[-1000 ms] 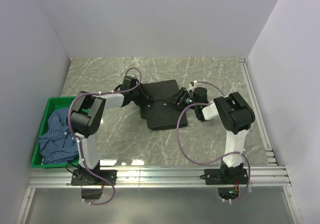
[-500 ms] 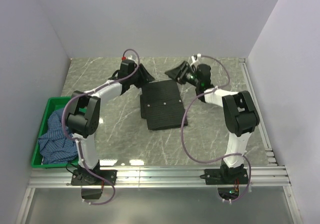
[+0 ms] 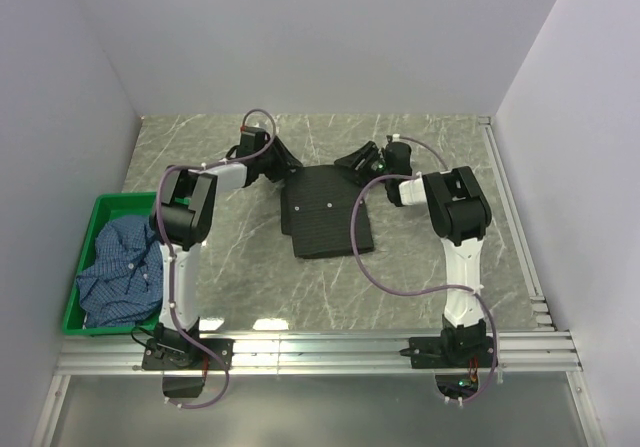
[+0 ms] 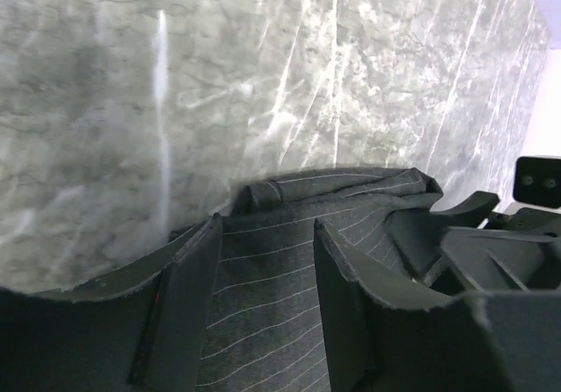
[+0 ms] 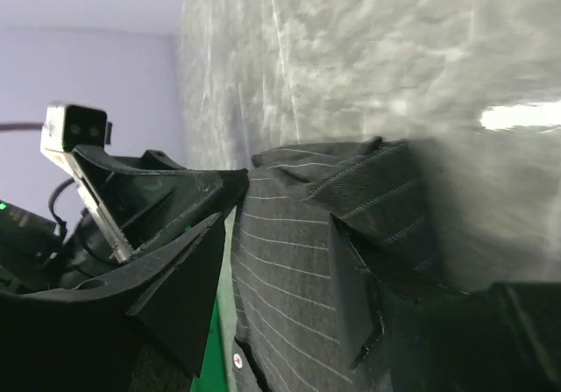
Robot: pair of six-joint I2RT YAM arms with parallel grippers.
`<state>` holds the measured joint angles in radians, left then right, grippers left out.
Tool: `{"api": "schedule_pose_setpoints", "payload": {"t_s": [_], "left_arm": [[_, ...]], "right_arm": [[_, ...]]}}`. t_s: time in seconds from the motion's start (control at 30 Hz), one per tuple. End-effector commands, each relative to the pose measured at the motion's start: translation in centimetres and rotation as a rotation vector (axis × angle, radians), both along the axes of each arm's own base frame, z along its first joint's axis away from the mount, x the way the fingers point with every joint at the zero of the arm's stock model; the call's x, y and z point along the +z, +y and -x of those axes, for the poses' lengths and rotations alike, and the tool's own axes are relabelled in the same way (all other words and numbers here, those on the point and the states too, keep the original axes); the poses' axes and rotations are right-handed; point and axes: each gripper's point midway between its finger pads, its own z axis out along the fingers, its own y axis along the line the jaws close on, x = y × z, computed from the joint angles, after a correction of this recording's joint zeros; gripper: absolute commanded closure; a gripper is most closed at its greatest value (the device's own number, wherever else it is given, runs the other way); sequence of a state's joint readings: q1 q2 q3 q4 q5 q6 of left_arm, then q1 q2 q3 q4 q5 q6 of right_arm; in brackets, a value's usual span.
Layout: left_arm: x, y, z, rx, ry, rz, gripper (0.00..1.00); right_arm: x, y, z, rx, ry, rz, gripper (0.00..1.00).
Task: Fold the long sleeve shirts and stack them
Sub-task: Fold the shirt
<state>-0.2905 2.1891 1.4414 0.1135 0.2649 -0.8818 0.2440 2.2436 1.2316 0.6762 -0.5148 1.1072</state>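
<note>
The black pinstriped shirt (image 3: 325,215) lies folded flat in the middle of the table. My left gripper (image 3: 291,170) is at its far left corner and my right gripper (image 3: 350,163) is at its far right corner. In the left wrist view the open left gripper (image 4: 263,274) stands over the pinstriped cloth (image 4: 280,260), which shows between its fingers. In the right wrist view the open right gripper (image 5: 276,291) stands over the same cloth (image 5: 280,269), with the left gripper (image 5: 131,195) opposite. The blue checked shirt (image 3: 118,267) lies crumpled in the crate.
The green plastic crate (image 3: 98,207) stands at the table's left edge beside the left arm. Grey marble tabletop (image 3: 420,267) surrounds the shirt. White walls close the back and sides. A metal rail (image 3: 320,352) runs along the near edge.
Both grippers left the middle of the black shirt, rose toward the far side, and have now come down at the shirt's far edge. The shirt lies as before.
</note>
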Motion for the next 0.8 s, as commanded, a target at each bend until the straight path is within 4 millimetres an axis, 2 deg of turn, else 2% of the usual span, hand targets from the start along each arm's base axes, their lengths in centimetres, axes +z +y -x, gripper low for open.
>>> {"api": "schedule_pose_setpoints", "payload": {"t_s": [0.0, 0.13, 0.17, 0.2, 0.23, 0.27, 0.3, 0.33, 0.37, 0.4, 0.43, 0.47, 0.5, 0.53, 0.57, 0.63, 0.67, 0.7, 0.73, 0.77], "left_arm": [[-0.4, 0.4, -0.6, 0.001, -0.010, -0.012, 0.46], [3.3, 0.7, -0.6, -0.009, -0.077, -0.028, 0.44], [3.8, 0.8, -0.2, -0.013, -0.083, -0.032, 0.43], [6.2, 0.7, 0.2, -0.016, -0.119, -0.020, 0.41], [7.0, 0.7, 0.7, -0.017, -0.125, -0.018, 0.40], [7.1, 0.5, 1.9, -0.022, -0.113, -0.015, 0.39], [9.6, 0.2, 2.8, -0.029, -0.149, -0.004, 0.38], [8.9, 0.2, 4.3, -0.035, -0.114, -0.015, 0.38], [9.2, -0.8, 5.6, -0.047, -0.108, -0.017, 0.38], [10.8, -1.3, 6.8, -0.053, -0.128, -0.008, 0.38], [10.9, -1.9, 8.0, -0.066, -0.122, -0.003, 0.38], [9.6, -3.5, 10.6, -0.113, -0.087, -0.005, 0.38], [10.4, -4.1, 12.0, -0.131, -0.097, 0.001, 0.39], [9.2, -4.6, 13.8, -0.152, -0.064, -0.012, 0.39], [9.0, -6.4, 15.9, -0.202, -0.054, -0.010, 0.40], [8.4, -7.5, 18.4, -0.238, -0.038, -0.016, 0.42], [6.6, -8.1, 20.8, -0.266, 0.008, -0.030, 0.43], [5.8, -8.3, 21.5, -0.267, 0.017, -0.037, 0.45], [4.2, -8.1, 22.7, -0.275, 0.049, -0.051, 0.45], [3.3, -8.3, 23.6, -0.277, 0.083, -0.051, 0.46]], "right_arm": [[3.7, -1.3, -1.5, -0.049, -0.090, -0.017, 0.42], [6.2, -2.2, -0.9, -0.036, -0.139, 0.017, 0.42], [7.6, -2.3, -0.2, -0.025, -0.164, 0.028, 0.42], [8.4, -2.3, 0.2, -0.018, -0.180, 0.028, 0.42], [8.9, -2.3, 0.9, -0.008, -0.187, 0.028, 0.42], [10.0, -2.3, 2.3, 0.008, -0.203, 0.024, 0.42], [10.3, -2.4, 3.2, 0.015, -0.206, 0.021, 0.42], [10.7, -2.4, 4.2, 0.021, -0.215, 0.018, 0.42], [9.0, -2.7, 6.0, 0.023, -0.175, 0.026, 0.42], [10.7, -2.7, 7.3, 0.035, -0.219, 0.016, 0.42], [10.7, -2.7, 8.3, 0.042, -0.220, 0.013, 0.43], [9.0, -3.0, 10.2, 0.050, -0.178, 0.024, 0.43], [9.9, -2.9, 11.4, 0.063, -0.202, 0.021, 0.43], [8.4, -3.1, 13.2, 0.075, -0.165, 0.028, 0.43], [8.8, -3.1, 14.2, 0.079, -0.173, 0.025, 0.43], [8.1, -2.9, 16.0, 0.101, -0.160, 0.016, 0.44], [6.8, -2.9, 17.4, 0.111, -0.126, 0.020, 0.44], [6.6, -3.0, 17.9, 0.111, -0.125, 0.022, 0.45], [5.9, -3.2, 18.3, 0.102, -0.116, 0.034, 0.45], [4.5, -3.5, 19.2, 0.098, -0.087, 0.049, 0.46]]}}
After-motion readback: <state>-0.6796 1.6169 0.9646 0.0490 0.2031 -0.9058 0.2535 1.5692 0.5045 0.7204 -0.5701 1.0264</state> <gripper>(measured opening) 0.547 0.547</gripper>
